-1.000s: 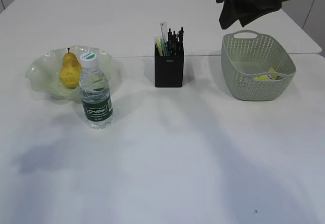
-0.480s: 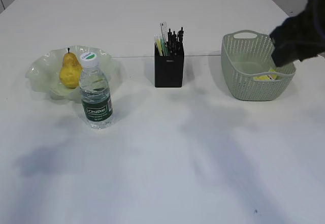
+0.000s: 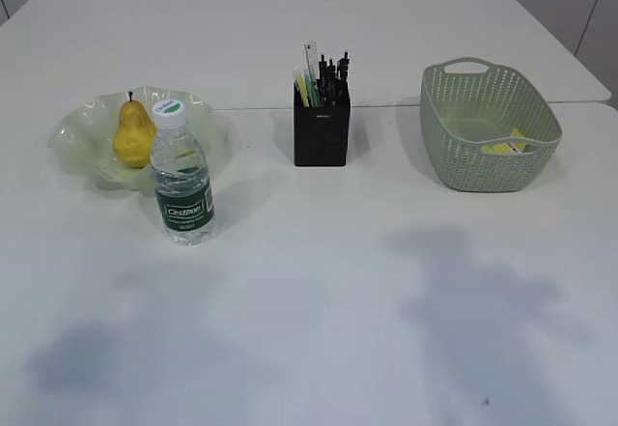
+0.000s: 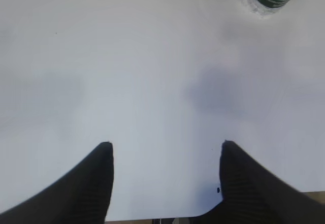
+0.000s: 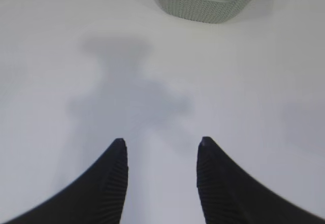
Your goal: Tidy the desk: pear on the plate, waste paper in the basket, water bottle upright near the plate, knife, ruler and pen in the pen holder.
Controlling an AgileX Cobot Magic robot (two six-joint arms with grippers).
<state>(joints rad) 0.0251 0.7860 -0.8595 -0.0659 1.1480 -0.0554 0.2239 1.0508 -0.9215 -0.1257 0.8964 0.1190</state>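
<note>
Yellow pear (image 3: 133, 136): in ruffled pale-green glass plate (image 3: 77, 131).
Left gripper (image 4: 165, 150), right gripper (image 5: 161, 145): both spread, empty.
Advice: verify everything placed; park arms.

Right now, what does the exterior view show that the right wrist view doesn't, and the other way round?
Exterior only: the pear on the plate, the upright bottle in front of the plate, and the pen holder full of pens. Right wrist only: the right gripper, open and empty above bare table. Both show the basket with the yellow waste paper inside.
</note>
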